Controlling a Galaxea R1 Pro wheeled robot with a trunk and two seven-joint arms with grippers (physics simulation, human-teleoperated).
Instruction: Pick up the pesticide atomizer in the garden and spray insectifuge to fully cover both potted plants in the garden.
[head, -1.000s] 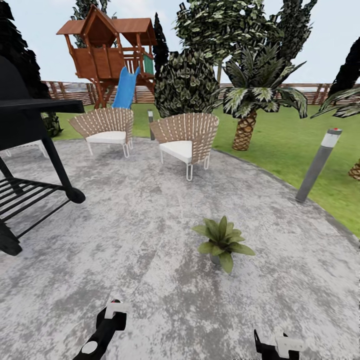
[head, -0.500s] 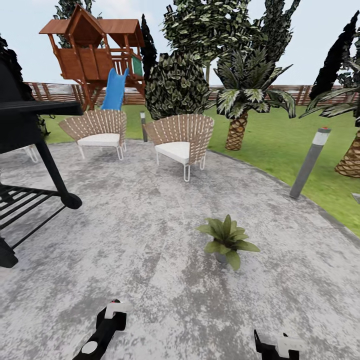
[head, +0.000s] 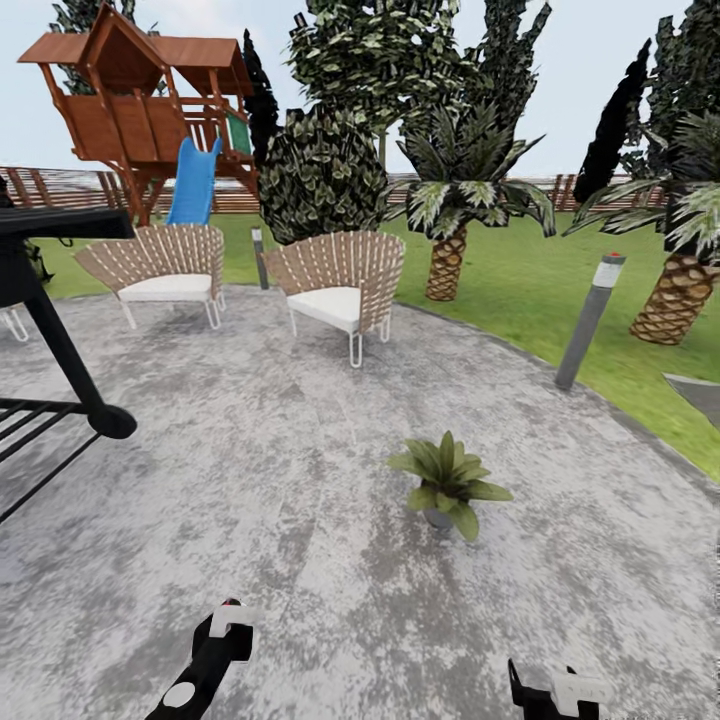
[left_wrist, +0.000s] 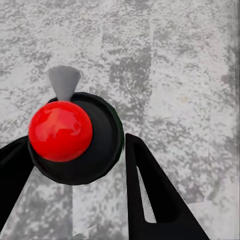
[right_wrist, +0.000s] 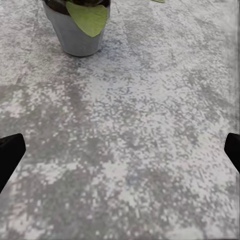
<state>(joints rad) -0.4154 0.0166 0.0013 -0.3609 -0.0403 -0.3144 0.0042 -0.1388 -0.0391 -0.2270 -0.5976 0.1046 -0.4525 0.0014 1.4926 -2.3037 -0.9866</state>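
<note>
— Where is the pesticide atomizer (left_wrist: 97, 145), and which way does it lie?

— Between the fingers of the left gripper (left_wrist: 75, 142). The left wrist view looks down its long axis, so it shows end-on: a red ball on a round dark body. A grey cone nozzle sticks out sideways, over the speckled paving (head: 250, 470).

— And the fingers?

— They are narrowed on the dark body, one black finger (left_wrist: 150, 195) against each side, holding it off the ground.

— The other hand?

— The right gripper (right_wrist: 120, 150) is spread wide, with a fingertip at each edge of its view, and it holds nothing. It hangs over bare paving, near a grey pot.

— The plant?

— One potted plant (head: 447, 483) stands upright on the paving, just right of centre in the head view. It is well apart from the wicker chairs (head: 335, 285) and the bollard lamp (head: 588, 320).
</note>
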